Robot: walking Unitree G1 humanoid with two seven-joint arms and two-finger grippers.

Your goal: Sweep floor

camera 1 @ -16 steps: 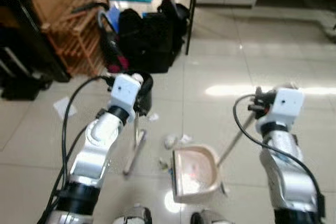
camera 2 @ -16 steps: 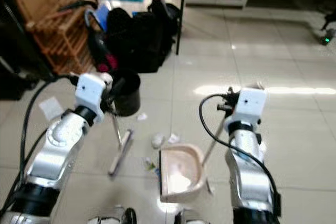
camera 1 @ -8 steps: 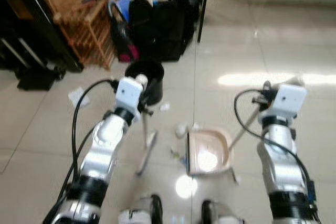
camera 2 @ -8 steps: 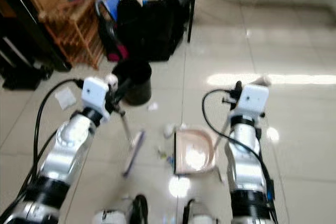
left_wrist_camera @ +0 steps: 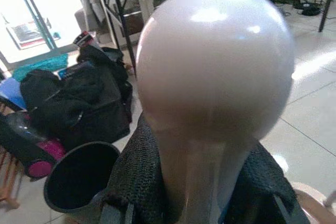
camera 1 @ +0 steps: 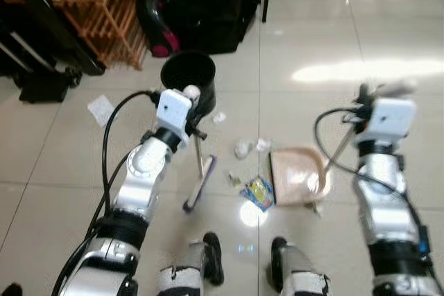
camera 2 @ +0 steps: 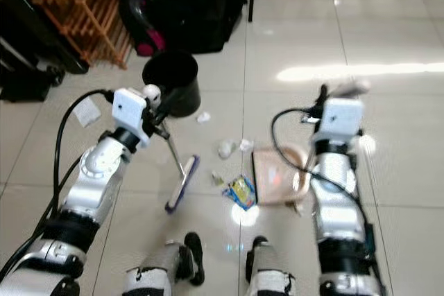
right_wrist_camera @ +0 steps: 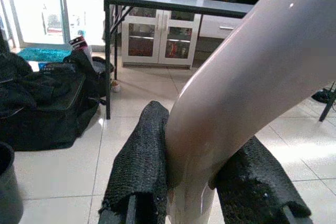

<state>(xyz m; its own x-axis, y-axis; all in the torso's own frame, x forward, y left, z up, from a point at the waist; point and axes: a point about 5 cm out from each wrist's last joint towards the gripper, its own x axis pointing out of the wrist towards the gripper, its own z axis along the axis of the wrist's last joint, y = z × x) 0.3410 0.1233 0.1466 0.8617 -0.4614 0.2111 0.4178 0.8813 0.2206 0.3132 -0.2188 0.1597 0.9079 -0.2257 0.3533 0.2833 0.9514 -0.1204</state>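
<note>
Left eye view: broom (camera 1: 200, 179) slants down to the tiled floor (camera 1: 62, 164), its head beside scattered litter (camera 1: 258, 190); the rounded handle top sits between the jaws of the left gripper (left_wrist_camera: 197, 192), which clamp it. Pink dustpan (camera 1: 298, 175) lies just right of the litter, its handle gripped between the jaws of the right gripper (right_wrist_camera: 194, 192). Black bin (camera 1: 188, 74) stands behind the broom.
</note>
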